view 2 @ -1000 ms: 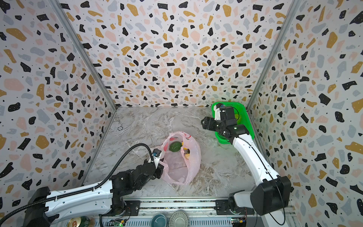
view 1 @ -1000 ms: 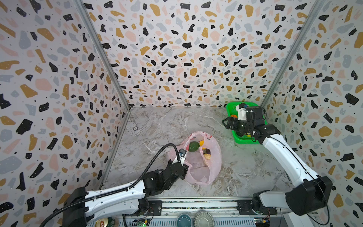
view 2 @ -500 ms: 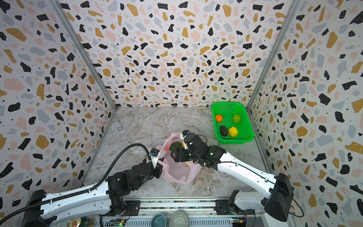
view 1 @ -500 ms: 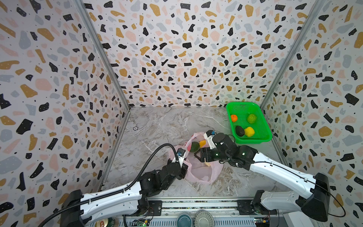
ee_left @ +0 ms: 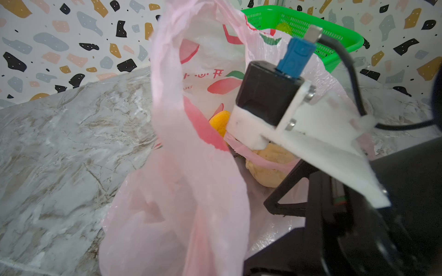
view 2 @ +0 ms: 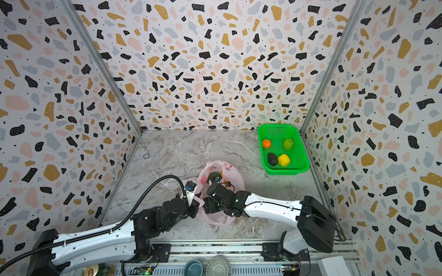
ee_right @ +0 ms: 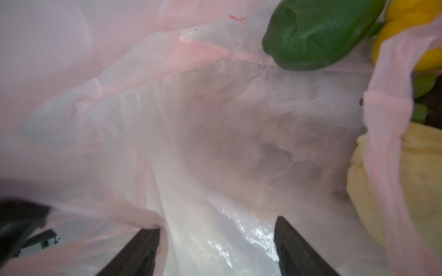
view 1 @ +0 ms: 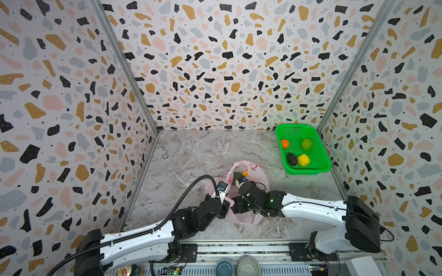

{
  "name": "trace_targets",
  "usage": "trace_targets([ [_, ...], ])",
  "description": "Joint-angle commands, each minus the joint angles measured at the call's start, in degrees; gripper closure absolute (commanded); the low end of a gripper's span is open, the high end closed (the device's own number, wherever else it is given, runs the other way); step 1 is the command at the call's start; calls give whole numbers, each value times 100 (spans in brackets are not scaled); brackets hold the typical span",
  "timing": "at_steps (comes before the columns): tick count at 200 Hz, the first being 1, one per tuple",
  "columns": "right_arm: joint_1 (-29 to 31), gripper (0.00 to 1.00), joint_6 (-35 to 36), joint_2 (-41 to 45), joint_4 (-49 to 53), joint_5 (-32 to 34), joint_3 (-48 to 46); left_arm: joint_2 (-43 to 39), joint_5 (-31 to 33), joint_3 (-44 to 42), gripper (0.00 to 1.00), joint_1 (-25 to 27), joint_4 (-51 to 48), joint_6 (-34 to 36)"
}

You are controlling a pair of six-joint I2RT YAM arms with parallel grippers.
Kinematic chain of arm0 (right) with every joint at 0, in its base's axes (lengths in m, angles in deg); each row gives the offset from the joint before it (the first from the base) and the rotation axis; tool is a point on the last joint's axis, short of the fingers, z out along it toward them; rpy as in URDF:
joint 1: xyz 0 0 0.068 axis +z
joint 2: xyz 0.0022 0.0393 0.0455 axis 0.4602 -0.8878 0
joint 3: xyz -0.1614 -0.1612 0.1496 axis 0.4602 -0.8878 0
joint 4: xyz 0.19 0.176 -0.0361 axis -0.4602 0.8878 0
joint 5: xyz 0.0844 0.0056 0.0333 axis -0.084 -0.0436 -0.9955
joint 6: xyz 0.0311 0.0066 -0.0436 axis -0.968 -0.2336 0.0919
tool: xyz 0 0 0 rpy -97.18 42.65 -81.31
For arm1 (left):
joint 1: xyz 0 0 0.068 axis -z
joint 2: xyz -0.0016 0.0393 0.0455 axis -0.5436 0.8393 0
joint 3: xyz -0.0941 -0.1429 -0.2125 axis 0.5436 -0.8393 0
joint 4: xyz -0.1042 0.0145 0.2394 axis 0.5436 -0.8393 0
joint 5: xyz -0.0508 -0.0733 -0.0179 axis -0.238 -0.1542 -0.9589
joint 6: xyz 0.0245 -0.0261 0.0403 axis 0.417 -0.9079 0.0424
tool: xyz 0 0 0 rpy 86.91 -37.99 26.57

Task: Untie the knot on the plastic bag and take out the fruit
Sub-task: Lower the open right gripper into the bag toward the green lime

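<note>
Plastic bag (view 1: 257, 171), translucent pink, lies mid-table, apparently untied; fruit removal is in hand: left gripper (view 1: 226, 205) pinches its rim (mouth agape), right gripper (ee_right: 216, 223) spread inside. Next, steer onto the round dark green fruit (ee_right: 318, 33), close gently.

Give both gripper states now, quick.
Left gripper: shut on the bag.
Right gripper: open inside the bag, holding nothing.

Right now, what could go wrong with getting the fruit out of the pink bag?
The open right pincer sits inside the plastic bag; film bunched on one finger could snag. A pink strip lies across the cream fruit, so it might get grabbed too.
</note>
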Motion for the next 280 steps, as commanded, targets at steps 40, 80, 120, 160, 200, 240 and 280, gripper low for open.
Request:
trace_targets([
  [40, -633, 27, 162, -1031, -584, 122, 483, -83, -20, 88, 100, -21, 65, -61],
  [80, -1016, 27, -80, -1364, -670, 207, 655, -68, 22, 160, 100, -21, -110, -63],
  [120, -1328, 22, -636, -1295, -699, 631, 516, -18, 12, 129, 100, -21, -251, -257],
  [160, -1359, 20, -792, -1417, -1118, 377, 549, 75, -142, 104, 100, -21, -158, -350],
  [200, -1527, 15, -1332, -1548, -1731, 180, 448, 401, -260, 213, 100, -21, -40, -351],
  [240, -1654, 12, -1645, -1832, -1991, 201, 593, 524, -316, 302, 100, -21, -13, -395],
  [280, -1719, 12, -1785, -2173, -2561, 248, 633, 364, -438, 276, 100, -21, -42, -479],
])
